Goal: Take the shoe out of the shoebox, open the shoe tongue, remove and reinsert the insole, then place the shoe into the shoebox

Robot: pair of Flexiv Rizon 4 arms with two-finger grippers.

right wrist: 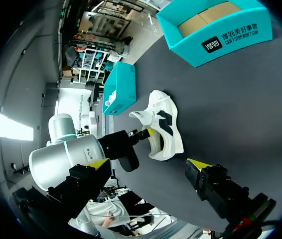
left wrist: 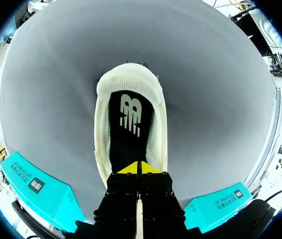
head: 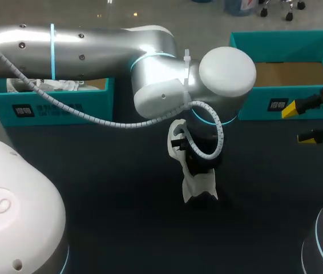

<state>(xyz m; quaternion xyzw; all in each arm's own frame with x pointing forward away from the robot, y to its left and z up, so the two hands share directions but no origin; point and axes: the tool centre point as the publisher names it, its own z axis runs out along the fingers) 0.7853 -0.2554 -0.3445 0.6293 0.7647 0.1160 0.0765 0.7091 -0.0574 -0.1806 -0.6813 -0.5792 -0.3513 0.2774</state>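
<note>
Left shoebox at far left of surface, contents half hidden behind left arm. Arm stretched across to middle, wrist bent down. Left end effector clenched, tips together on black insole inside white shoe, mid-surface. Anything pinched between tips: cannot tell. Right shoebox far right, open. Right end effector released, hovering beside it, well apart from shoe

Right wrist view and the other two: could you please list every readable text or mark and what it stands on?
"CAN'T STOP WON'T STOP": dark print on the shoebox wall; the characters above it and the black label beside it are too small to read.
Insole: white logo, no words.
Other shoebox, head view: label too blurred to read.
</note>
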